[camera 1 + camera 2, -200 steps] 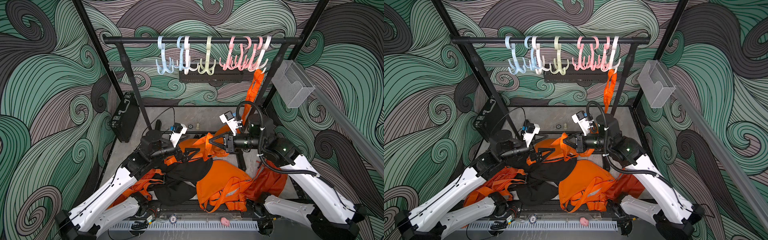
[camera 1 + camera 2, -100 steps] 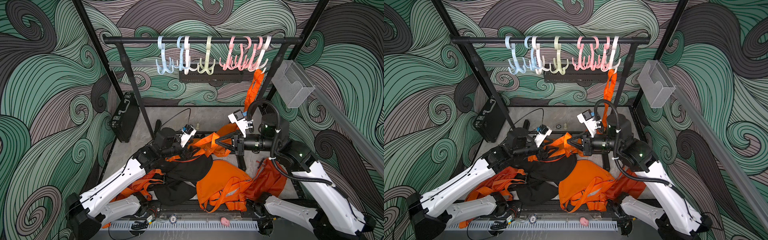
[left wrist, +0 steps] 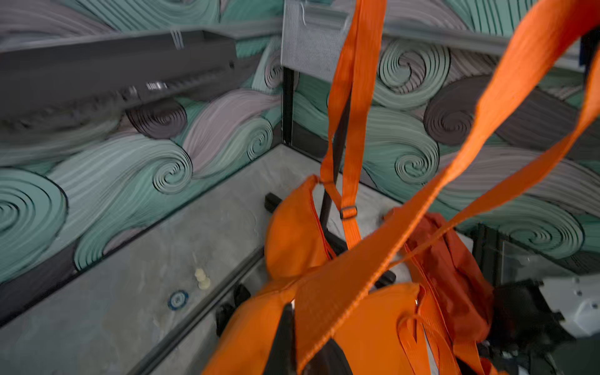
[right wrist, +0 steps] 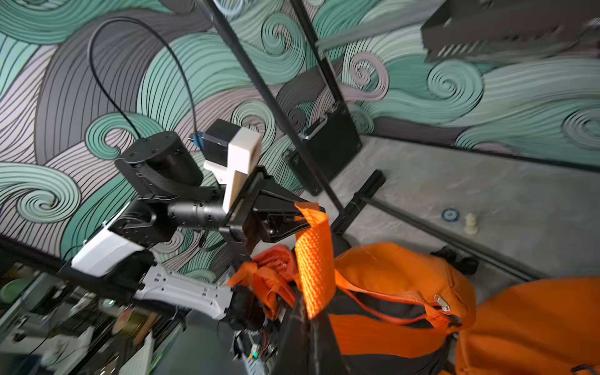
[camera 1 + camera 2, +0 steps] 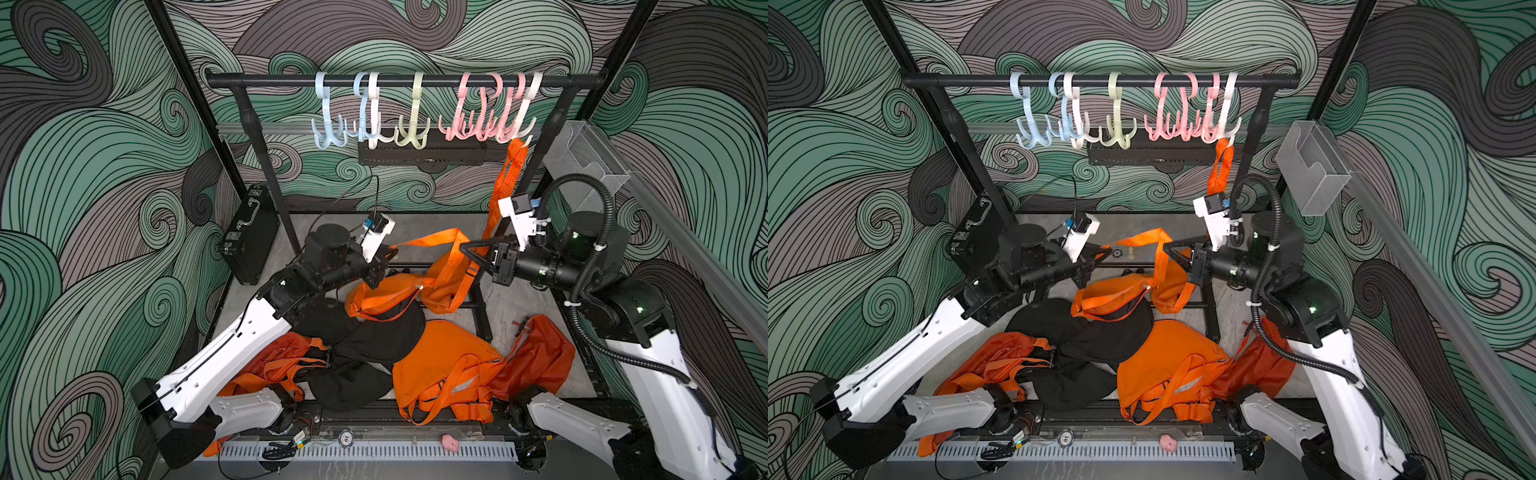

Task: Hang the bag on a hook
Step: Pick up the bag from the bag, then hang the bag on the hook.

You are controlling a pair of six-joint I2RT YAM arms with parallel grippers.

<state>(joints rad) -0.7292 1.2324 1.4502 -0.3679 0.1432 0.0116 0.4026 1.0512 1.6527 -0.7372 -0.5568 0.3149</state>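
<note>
Bag [image 5: 384,297], orange with its zip open, tops the heap [image 5: 440,365] of orange and black bags on the table [image 5: 511,299] in both top views, below the black rail [image 5: 282,80] of pastel hooks [image 5: 415,104]. Its strap [image 5: 430,239] spans between the left pincer [image 5: 388,251] and the right pincer [image 5: 464,249], each pressed together on it. In a top view, a second strap [image 5: 1221,166] hangs from the white hook [image 5: 1227,106] at the rail's right end.

Left wrist view: the left pincer [image 3: 306,350] pinches the broad strap [image 3: 422,207], which climbs away slantwise over the bag [image 3: 373,324].

Right wrist view: the right pincer [image 4: 308,337] grips the strap [image 4: 315,259]; the strap's far end is nipped by the left pincer [image 4: 302,214], and the bag [image 4: 406,272] lies just beside, zip gaping.
</note>
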